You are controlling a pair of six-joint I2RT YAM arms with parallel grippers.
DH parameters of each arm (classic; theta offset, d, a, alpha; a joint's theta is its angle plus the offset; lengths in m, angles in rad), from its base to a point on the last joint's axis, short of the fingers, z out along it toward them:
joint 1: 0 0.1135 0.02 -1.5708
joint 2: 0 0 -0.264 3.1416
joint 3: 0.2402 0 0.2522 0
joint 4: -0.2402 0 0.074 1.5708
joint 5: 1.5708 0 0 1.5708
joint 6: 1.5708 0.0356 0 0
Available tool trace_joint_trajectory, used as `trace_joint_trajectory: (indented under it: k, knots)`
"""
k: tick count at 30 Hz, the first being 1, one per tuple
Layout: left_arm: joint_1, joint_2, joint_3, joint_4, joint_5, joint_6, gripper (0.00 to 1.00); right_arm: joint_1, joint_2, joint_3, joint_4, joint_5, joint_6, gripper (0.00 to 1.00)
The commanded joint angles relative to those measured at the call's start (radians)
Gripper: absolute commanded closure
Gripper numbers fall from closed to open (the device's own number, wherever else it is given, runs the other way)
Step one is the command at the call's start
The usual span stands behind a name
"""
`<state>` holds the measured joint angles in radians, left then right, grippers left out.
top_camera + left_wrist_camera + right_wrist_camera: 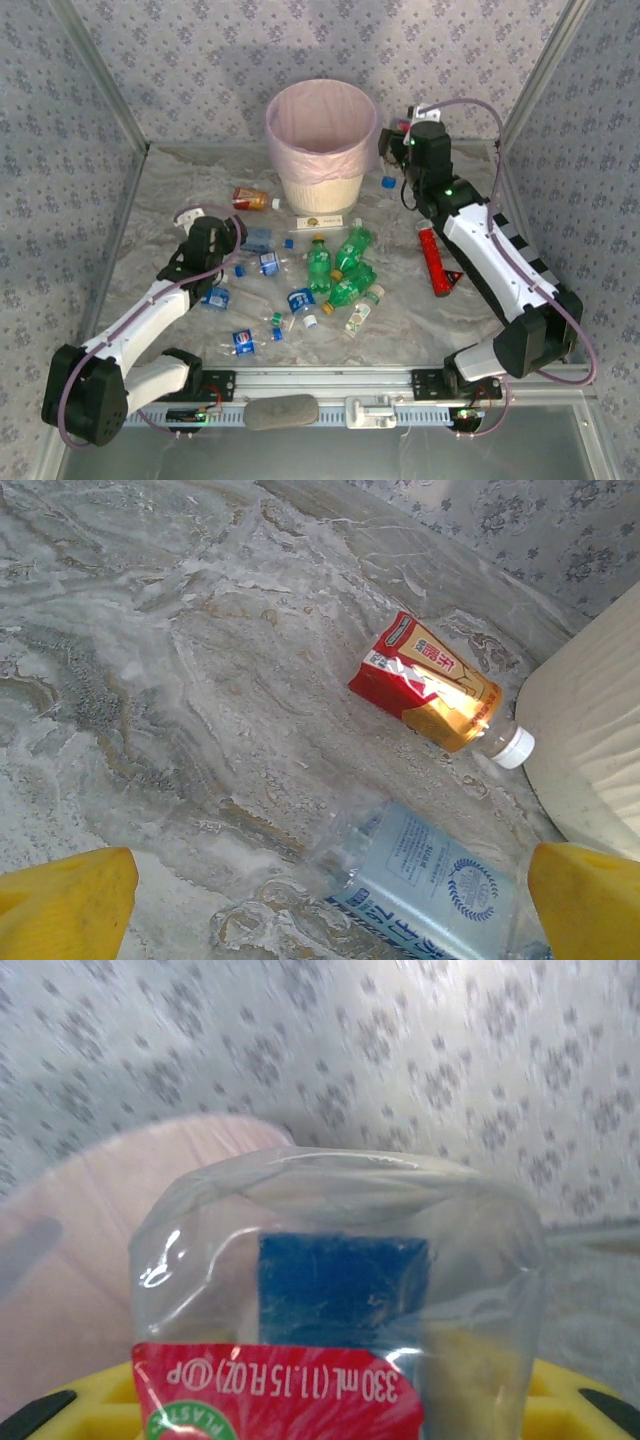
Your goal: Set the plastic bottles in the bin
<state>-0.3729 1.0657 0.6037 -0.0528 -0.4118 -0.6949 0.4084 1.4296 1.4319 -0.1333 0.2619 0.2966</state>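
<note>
Right pincer (394,136) gripping red-labelled bottle (330,1290) (clear) beside bin (320,192), left pincer (240,232) spread

Left hand (236,233) low, spread wide — right hand (393,138) raised, gripping bottle (340,1290).

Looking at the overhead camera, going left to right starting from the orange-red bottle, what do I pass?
orange-red bottle → bin → right gripper, holding a red-labelled bottle → long red object
</note>
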Motion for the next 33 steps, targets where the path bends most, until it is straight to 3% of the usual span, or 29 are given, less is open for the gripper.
trace_joint_trajectory:
  k: [1, 9, 21, 33]
  knots:
    - [0.011, -0.032, -0.012, 0.008, 0.005, -0.015, 0.0, 0.004, 0.048, 0.111, 0.068, -0.047, -0.068, 0.54]
    - [0.014, -0.063, -0.019, -0.027, 0.014, -0.011, 0.0, 0.032, 0.29, 0.431, 0.032, -0.176, -0.075, 0.54]
    - [0.023, -0.151, -0.049, -0.05, 0.008, 0.001, 0.0, 0.072, 0.804, 1.077, -0.336, -0.261, -0.069, 0.54]
    - [0.028, -0.18, -0.069, -0.046, 0.052, -0.008, 0.0, 0.082, 0.921, 1.143, -0.365, -0.298, -0.043, 0.52]
